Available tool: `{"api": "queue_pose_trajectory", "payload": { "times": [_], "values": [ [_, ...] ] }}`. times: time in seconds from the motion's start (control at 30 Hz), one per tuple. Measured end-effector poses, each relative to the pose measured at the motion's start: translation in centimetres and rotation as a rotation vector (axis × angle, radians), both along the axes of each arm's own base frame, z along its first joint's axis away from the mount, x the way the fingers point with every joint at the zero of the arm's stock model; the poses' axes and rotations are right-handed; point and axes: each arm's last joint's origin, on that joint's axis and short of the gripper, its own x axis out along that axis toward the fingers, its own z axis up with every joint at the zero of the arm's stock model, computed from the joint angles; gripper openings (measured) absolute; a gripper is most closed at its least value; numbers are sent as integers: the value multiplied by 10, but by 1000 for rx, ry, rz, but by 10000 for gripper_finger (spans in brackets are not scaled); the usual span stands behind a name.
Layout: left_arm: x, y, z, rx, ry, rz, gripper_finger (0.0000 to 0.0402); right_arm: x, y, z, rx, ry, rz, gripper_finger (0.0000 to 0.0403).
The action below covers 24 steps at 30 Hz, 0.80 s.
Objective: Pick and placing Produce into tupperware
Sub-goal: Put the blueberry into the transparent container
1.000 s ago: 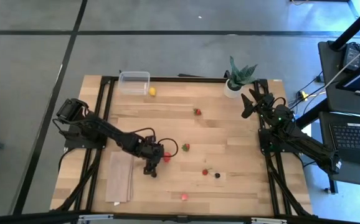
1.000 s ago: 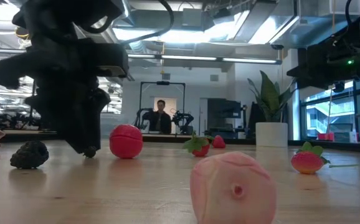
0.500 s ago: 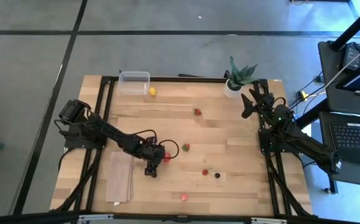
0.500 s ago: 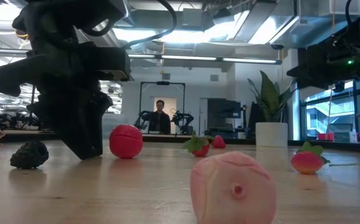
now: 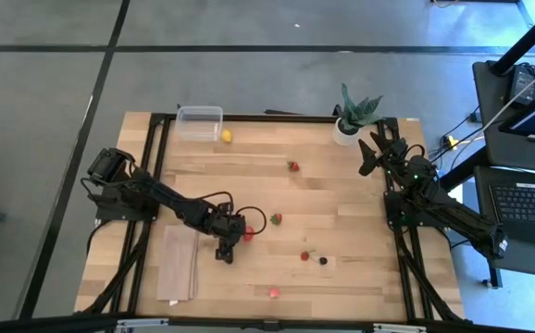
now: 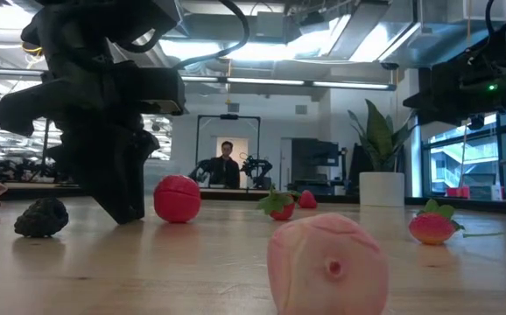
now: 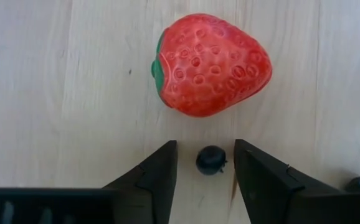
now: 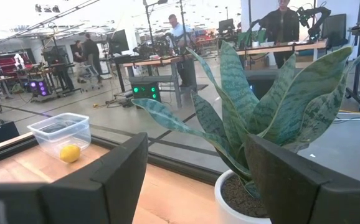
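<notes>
High view: the left gripper (image 5: 224,252) is down on the wooden counter (image 5: 342,194) beside a red strawberry (image 5: 247,233); the clear tupperware (image 5: 199,122) sits at the far edge, a yellow lemon (image 5: 226,135) just beside it.

Left wrist view: the dark fingers (image 7: 158,176) stand apart, flanking a small dark blueberry (image 7: 210,160), not visibly touching it.

Right wrist view: the right gripper (image 8: 195,174), fingers apart, faces the potted plant (image 8: 267,118).

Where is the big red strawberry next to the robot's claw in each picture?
High view: the red strawberry lies mid-table, right beside the left gripper.
Low view: it sits left of centre, just right of the dark gripper.
Left wrist view: it fills the upper middle, beyond the fingertips and a tiny dark berry.
Right wrist view: not in it.
Shared landmark: the left gripper.
</notes>
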Motion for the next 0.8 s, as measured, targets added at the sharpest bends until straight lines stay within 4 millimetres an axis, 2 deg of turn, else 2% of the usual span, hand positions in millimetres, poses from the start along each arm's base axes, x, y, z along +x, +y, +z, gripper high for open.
{"api": "queue_pose_trajectory", "payload": {
  "times": [0.43,0.8],
  "values": [
    [-2,-1,-1,-30,34,-16,113,0,0,0,0,0,0,269],
    [-3,-1,-2,-36,47,-21,124,0,0,0,0,0,0,269]
  ]
}}
